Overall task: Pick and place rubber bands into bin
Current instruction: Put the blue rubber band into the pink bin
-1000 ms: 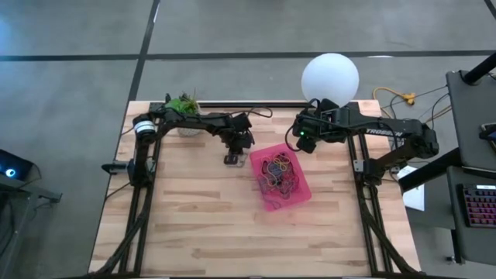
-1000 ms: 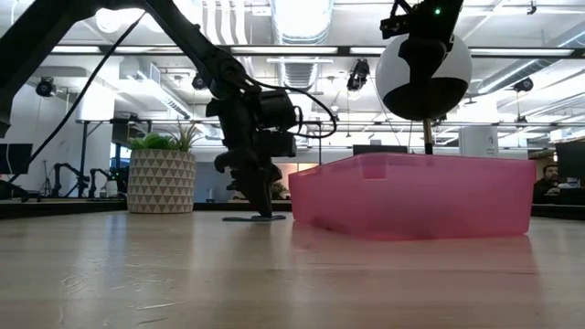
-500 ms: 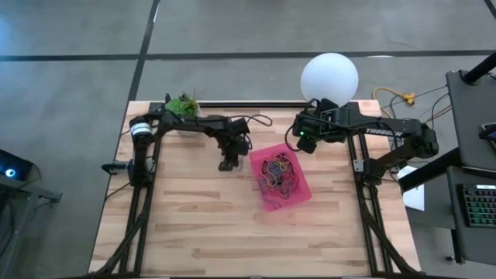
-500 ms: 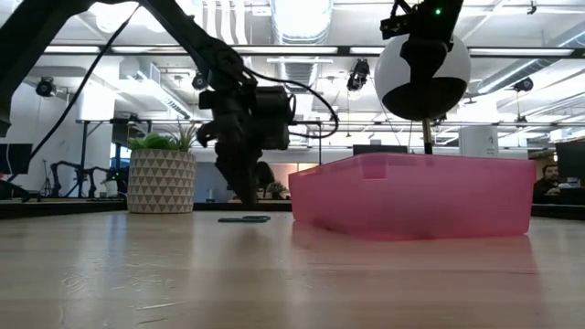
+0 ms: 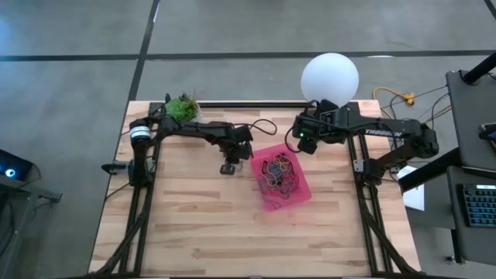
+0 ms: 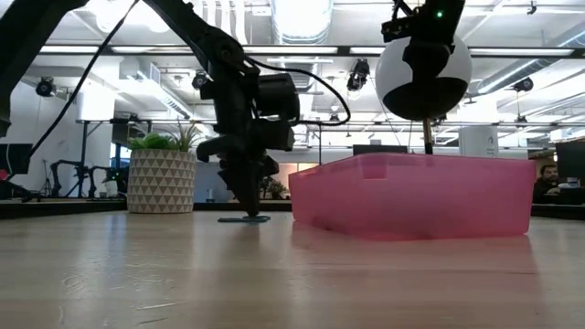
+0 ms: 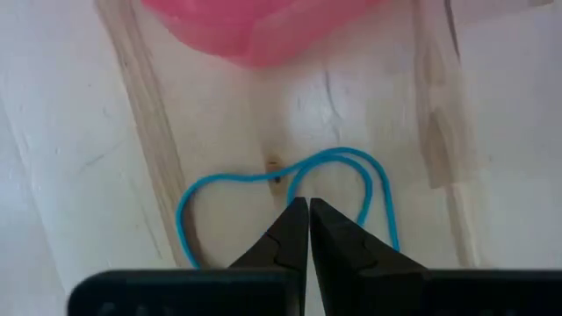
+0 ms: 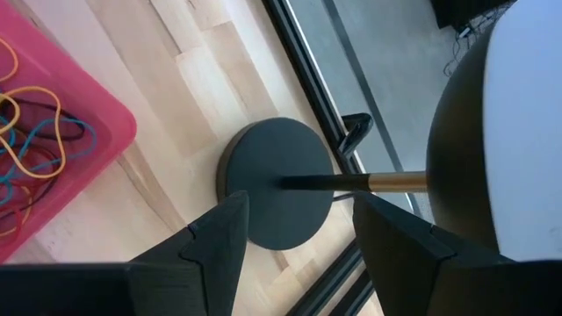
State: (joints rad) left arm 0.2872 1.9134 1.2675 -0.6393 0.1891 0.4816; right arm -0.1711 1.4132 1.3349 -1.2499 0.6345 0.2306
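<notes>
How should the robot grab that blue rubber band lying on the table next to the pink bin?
The blue rubber band lies flat on the wooden table just outside the bin, folded so two strands run close together. Best to come straight down from above and pinch that doubled part. The left gripper, fingers together, is right over it and would probably need to open first. The right gripper waits, open, by the lamp base.

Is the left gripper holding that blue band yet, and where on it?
Cannot tell: the left gripper is shut on the table, tips at the blue rubber band's middle. Right gripper holds nothing.
</notes>
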